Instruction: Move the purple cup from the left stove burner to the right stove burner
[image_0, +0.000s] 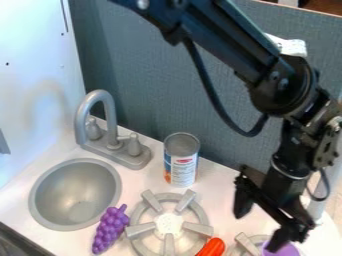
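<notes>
My black gripper (264, 223) hangs at the lower right, open, its two fingers wide apart with nothing between them. Just under its right fingertip is a purple object (284, 250), cut off by the bottom edge; whether they touch I cannot tell. To the left, an orange-red object (212, 247) lies at the front of a grey burner (135, 218). A can (182, 169) with a white and blue label stands upright behind that burner. Purple toy grapes (109, 231) rest between the burner and the sink.
A round grey sink (48, 178) is at the left, with a grey faucet (110, 118) behind it. Part of a second burner (247, 244) shows at the bottom, left of the purple object. A grey-blue panel (140, 75) rises behind the counter, and a white wall (33, 90) stands at the left.
</notes>
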